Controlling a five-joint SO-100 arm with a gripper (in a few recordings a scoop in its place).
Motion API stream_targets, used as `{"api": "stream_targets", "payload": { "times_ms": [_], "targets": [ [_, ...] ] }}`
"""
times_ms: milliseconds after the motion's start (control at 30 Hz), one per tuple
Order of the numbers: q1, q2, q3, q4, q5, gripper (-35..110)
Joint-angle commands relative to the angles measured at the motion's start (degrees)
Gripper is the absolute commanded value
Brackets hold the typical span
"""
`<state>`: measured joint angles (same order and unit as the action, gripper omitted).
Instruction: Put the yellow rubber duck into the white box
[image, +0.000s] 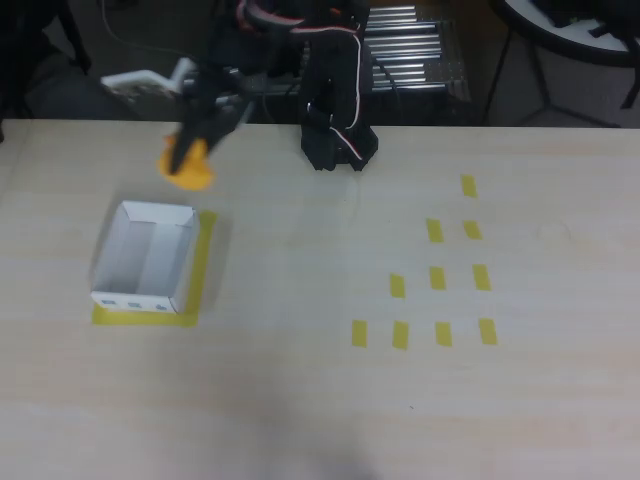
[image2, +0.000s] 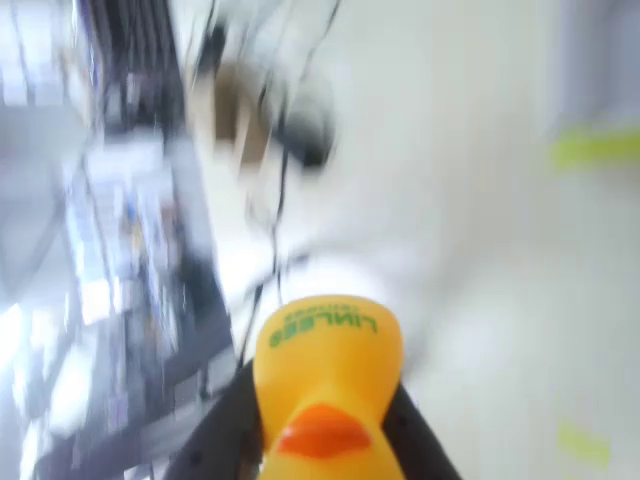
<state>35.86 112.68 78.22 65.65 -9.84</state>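
The yellow rubber duck (image: 190, 170) is pinched between the dark fingers of the gripper (image: 196, 152) and held off the desk (image: 320, 400), at about one o'clock from the white box (image: 146, 258) in the overhead view. In the wrist view the duck (image2: 328, 385) is seen with its orange beak pointing toward six o'clock, its long axis running twelve to six.

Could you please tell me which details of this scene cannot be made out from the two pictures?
- The hand in the overhead view: motion blur smears it, so its fingers are indistinct around the yellow rubber duck.
- The duck's lower body in the wrist view: cut off by the bottom edge.
- Wrist view background: blurred streaks, nothing identifiable.
- Grey marks on the white box, overhead view: too small to read.
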Motion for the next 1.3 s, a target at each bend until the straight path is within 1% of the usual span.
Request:
{"api": "stream_targets", "payload": {
  "times_ms": [0, 167, 333, 500, 1033, 1267],
  "targets": [
    [16.3, 0.9, 13.6, -9.8, -4.2, 0],
    [24.1, -6.1, 22.1, -18.3, -9.8, 0],
    [26.4, -13.7, 26.4, -25.2, -15.5, 0],
    [24.5, -20.3, 23.6, -25.1, -21.6, 0],
    [14.1, -27.2, 15.7, -23.3, -22.4, 0],
    [12.5, -29.8, 16.1, -23.5, -22.9, 0]
  ]
}}
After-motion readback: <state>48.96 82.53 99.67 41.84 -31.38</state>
